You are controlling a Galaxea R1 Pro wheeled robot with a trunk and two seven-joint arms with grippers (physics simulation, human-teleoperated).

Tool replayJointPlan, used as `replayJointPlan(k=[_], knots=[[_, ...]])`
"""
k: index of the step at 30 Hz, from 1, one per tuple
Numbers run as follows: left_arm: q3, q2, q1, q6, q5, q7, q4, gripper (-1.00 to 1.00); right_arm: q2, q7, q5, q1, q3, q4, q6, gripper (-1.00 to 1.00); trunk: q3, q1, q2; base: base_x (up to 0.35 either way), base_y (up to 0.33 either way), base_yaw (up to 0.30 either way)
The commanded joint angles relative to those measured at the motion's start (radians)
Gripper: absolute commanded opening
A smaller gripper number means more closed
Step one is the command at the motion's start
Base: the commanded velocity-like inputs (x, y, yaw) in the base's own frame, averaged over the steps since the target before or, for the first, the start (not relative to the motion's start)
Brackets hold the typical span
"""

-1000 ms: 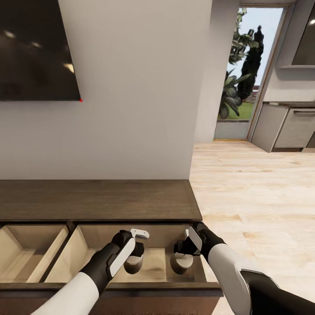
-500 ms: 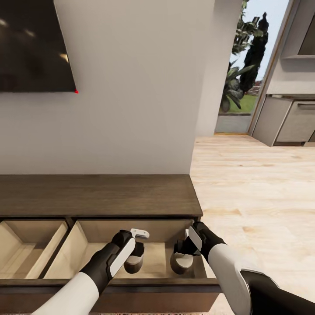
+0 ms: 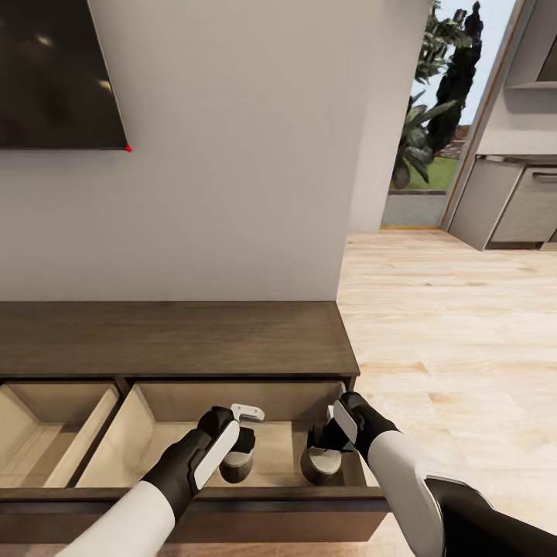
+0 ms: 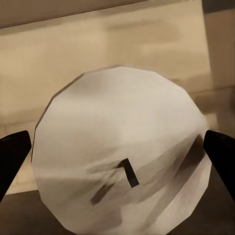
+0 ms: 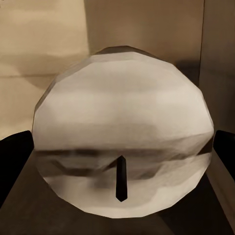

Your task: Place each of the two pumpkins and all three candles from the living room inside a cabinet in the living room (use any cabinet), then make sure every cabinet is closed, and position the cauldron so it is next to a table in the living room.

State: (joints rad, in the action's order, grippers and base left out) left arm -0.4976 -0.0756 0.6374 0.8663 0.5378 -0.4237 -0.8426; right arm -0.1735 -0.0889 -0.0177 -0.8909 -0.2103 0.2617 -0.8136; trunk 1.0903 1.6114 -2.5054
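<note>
My left pincer [image 3: 236, 456] grips one candle [image 3: 235, 466], my right pincer [image 3: 321, 452] another [image 3: 320, 464] at three o'clock (both inside the cabinet's [image 3: 170, 344] open drawer [image 3: 147, 433]).

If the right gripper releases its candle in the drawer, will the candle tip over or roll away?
Probably neither. The candle looks short and squat with a broad flat top, so it should sit stably if upright. On its side, the round wall would likely let it roll. The right gripper holds it low inside the cabinet drawer, so any drop seems small.
</note>
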Motion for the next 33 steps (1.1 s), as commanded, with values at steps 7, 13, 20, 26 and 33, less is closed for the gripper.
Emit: replayJointPlan(k=[7,13,20,26,33], knots=[[-0.002,0.0,0.001,0.002,0.01,-0.009,-0.002,-1.0,-0.001,-0.005,-0.001,0.0,-0.008,0.002,-0.004,-1.0,0.001,0.0,0.0,0.005,0.0,0.0],[-0.002,0.0,0.001,0.003,0.01,-0.009,0.002,-1.0,-0.001,-0.005,-0.001,0.0,-0.008,0.002,-0.004,-1.0,0.001,0.0,0.0,0.1,0.0,0.0],[-0.002,0.0,0.001,0.003,0.01,-0.009,0.002,-1.0,-0.001,-0.005,-0.001,-0.001,-0.008,0.002,-0.004,-1.0,0.001,0.0,0.0,0.028,0.007,0.0],[-0.002,0.0,0.001,0.003,0.01,-0.009,0.003,-1.0,-0.001,-0.005,-0.001,0.0,-0.008,0.002,-0.004,-1.0,0.001,0.0,0.0,0.085,0.039,0.0],[-0.002,0.0,0.001,0.003,0.01,-0.01,0.001,-1.0,-0.001,-0.004,0.0,0.0,-0.008,0.001,-0.004,-1.0,0.001,0.0,0.0,0.008,0.004,0.0]])
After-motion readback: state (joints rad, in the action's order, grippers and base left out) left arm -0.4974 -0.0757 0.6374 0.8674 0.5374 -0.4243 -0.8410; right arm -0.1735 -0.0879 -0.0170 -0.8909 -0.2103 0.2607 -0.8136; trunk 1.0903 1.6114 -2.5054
